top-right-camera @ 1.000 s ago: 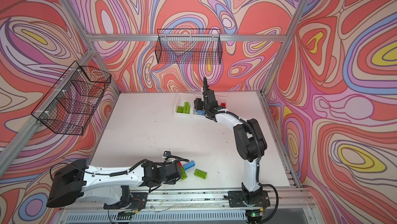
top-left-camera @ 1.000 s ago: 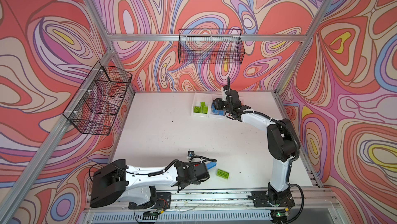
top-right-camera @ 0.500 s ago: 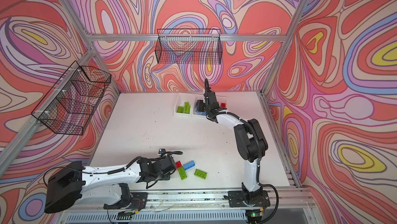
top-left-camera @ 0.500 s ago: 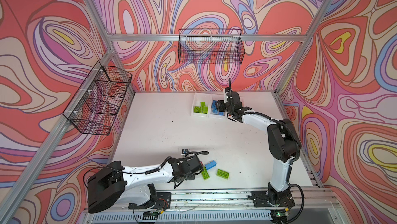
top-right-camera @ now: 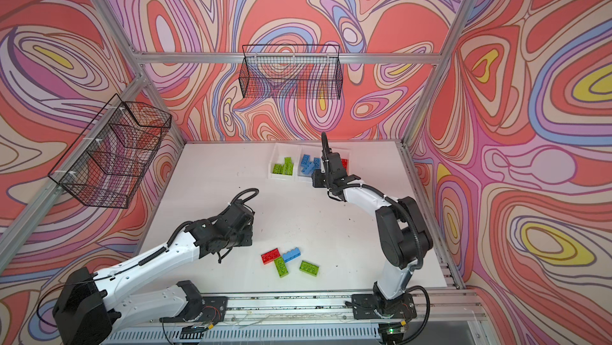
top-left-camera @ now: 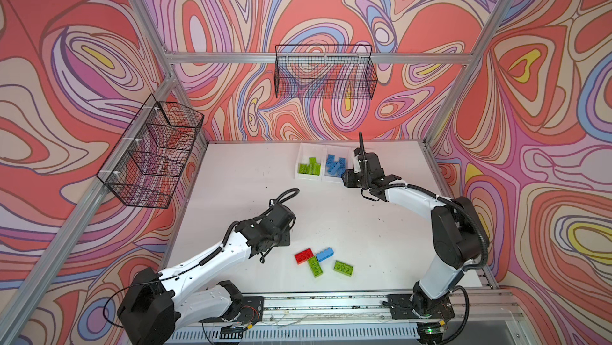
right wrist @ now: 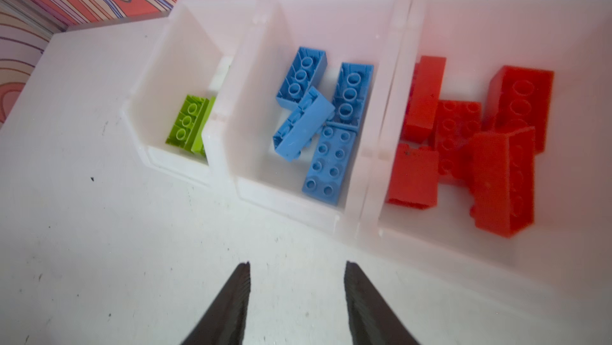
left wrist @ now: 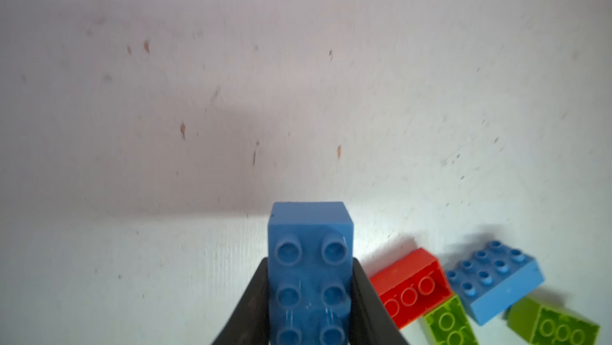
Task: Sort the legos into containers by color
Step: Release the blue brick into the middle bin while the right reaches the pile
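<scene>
**Presently: blue brick gripped, transfer to the blue bin pending**

**State.** The left end effector point(left wrist: 309, 270) is closed on the held blue brick point(left wrist: 310, 227). Its fingers press the two long sides, and the brick projects well past the fingertips. It hangs above the near left part of the tabletop point(top-left-camera: 331, 211).

Four bricks remain unsorted just to its right:
- a red brick point(top-left-camera: 304, 256)
- a loose blue brick point(top-left-camera: 325, 254)
- a green brick point(top-left-camera: 315, 266) lying against both of the above
- a second green brick point(top-left-camera: 343, 267) slightly apart

The right end effector point(right wrist: 297, 267) stands open and empty, just on the near side of the three joined white bins at the far edge. These are the green bin point(right wrist: 178, 45), the blue bin point(right wrist: 265, 45) and the red bin point(right wrist: 480, 29).

**Hazards, as judged from this position**
- **Pivot in the grip.** The long overhang beyond the fingertips could let the brick swing or slip during a fast carry.
- **Arm conflict.** The right arm sits directly in front of the bins, so an approach from the left before it clears risks contact.
- **Misplacement.** The blue bin is flanked closely on both sides, so a release off centre could drop the brick into the green or red bin.
- **Bounce-out.** The bricks already in the blue bin lie unevenly, one leaning on another. A high drop could bounce the brick over the low front wall.
</scene>
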You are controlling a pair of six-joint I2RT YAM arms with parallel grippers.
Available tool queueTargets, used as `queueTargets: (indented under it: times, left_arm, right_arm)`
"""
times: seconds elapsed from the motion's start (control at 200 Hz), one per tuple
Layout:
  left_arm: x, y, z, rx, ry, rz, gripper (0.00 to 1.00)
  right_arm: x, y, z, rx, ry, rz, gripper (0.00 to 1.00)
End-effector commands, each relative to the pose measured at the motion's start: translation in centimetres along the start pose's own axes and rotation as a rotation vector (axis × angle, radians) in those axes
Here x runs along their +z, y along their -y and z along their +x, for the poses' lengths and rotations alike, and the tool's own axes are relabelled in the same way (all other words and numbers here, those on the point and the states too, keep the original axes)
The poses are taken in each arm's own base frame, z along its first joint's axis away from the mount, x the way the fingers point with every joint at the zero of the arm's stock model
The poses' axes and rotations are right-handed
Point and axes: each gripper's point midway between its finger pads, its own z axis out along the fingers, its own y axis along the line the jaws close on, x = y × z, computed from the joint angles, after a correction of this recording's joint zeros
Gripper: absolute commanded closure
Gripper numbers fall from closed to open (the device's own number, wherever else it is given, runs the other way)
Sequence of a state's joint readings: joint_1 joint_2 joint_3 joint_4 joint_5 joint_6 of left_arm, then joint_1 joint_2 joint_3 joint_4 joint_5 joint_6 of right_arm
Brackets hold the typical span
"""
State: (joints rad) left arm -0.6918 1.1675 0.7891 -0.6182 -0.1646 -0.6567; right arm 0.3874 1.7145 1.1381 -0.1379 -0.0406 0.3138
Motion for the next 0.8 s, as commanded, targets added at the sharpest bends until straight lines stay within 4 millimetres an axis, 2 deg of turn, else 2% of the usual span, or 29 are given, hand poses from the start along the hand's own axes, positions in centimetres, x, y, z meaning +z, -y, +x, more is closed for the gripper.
queueTargets:
  times: [0.0, 0.075, 0.21, 0.421, 0.526, 0.641, 0.791]
  left_arm:
    - [-0.3, 2.1, -5.3, 0.190, 0.053, 0.063, 0.76]
    - [0.3, 4.1, -9.1, 0.251, 0.088, 0.104, 0.75]
    - [1.9, 8.9, -15.2, 0.335, 0.138, 0.214, 0.75]
    - [5.7, 16.4, -22.9, 0.423, 0.205, 0.357, 0.75]
    - [8.2, 18.8, -25.3, 0.425, 0.224, 0.406, 0.75]
    - [10.9, 20.8, -26.8, 0.428, 0.222, 0.441, 0.73]
    - [13.2, 21.8, -28.0, 0.436, 0.220, 0.436, 0.60]
  right_arm:
    - [-2.4, 0.6, 1.1, 0.001, -0.009, 0.017, 0.50]
    - [-3.2, 1.0, 2.3, 0.039, -0.015, 0.021, 0.50]
    - [-4.4, 1.2, 4.8, 0.087, -0.044, 0.031, 0.51]
    - [-5.9, 2.0, 7.9, 0.148, -0.082, 0.062, 0.51]
    - [-6.7, 2.0, 9.7, 0.154, -0.118, 0.066, 0.51]
    - [-7.6, 1.6, 12.0, 0.133, -0.178, 0.057, 0.51]
    - [-9.0, 0.0, 14.4, 0.053, -0.259, 0.028, 0.51]
